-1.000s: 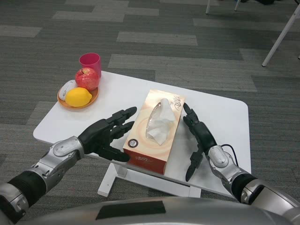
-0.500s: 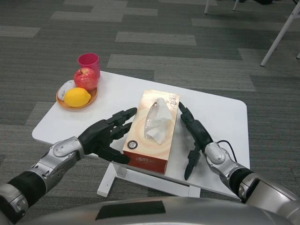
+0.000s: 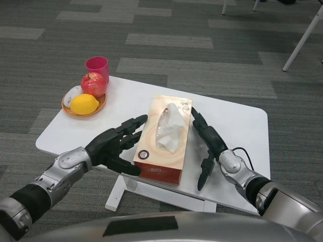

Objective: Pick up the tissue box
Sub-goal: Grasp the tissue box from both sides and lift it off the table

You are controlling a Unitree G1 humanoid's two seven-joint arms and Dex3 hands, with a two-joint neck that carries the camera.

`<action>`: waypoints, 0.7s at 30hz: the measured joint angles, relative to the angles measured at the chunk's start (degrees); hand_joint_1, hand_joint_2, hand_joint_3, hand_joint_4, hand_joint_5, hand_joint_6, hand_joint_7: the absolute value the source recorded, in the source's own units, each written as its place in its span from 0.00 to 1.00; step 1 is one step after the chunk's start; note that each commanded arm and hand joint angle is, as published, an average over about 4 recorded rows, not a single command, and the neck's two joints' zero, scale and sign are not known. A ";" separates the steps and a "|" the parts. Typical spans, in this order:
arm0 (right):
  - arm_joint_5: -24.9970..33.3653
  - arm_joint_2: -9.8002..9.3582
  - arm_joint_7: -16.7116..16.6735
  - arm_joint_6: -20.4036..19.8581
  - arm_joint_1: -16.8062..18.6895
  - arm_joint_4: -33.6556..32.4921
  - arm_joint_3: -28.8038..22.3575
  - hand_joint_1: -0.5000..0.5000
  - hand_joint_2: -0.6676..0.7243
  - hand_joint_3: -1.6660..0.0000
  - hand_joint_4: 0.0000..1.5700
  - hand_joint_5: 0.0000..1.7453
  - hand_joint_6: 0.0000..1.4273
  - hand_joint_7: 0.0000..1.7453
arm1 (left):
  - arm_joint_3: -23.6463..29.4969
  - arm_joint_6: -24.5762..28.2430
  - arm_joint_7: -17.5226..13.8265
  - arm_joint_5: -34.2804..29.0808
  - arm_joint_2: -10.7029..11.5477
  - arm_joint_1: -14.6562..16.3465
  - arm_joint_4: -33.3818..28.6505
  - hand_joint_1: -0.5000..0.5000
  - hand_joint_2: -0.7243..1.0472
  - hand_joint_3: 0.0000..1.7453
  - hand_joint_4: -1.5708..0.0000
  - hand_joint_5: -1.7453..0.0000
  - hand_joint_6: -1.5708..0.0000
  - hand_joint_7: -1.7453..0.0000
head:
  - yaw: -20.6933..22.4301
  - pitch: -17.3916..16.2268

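Tissue box sits mid-frame on the table, not lifted. Left hand and right hand flank it, fingers spread, grasping nothing. Squeeze and lift remain.

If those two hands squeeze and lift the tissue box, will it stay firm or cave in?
The tissue box looks like thin cardboard, so it would probably dent under hard pressure. It is likely light for its bulk. The loose tissue poking out would flop. Flat sides facing the left hand and right hand suggest little slipping.

White chair legs cut off top right
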 measured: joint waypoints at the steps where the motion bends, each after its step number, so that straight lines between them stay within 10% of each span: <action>1: 0.00 0.00 -0.09 0.05 0.00 0.00 -0.06 0.12 0.91 1.00 0.02 0.00 0.00 0.00 | -0.01 0.00 0.06 -0.01 -0.15 0.00 0.01 1.00 0.90 0.00 1.00 0.94 1.00 1.00 | 0.03 0.04; 21: -0.42 0.23 -0.16 0.09 -0.02 0.01 -3.06 0.12 0.91 1.00 0.04 0.00 0.00 0.00 | 0.18 0.01 0.17 0.02 -1.74 -0.06 -0.48 1.00 0.90 0.01 1.00 0.94 1.00 1.00 | -0.11 0.16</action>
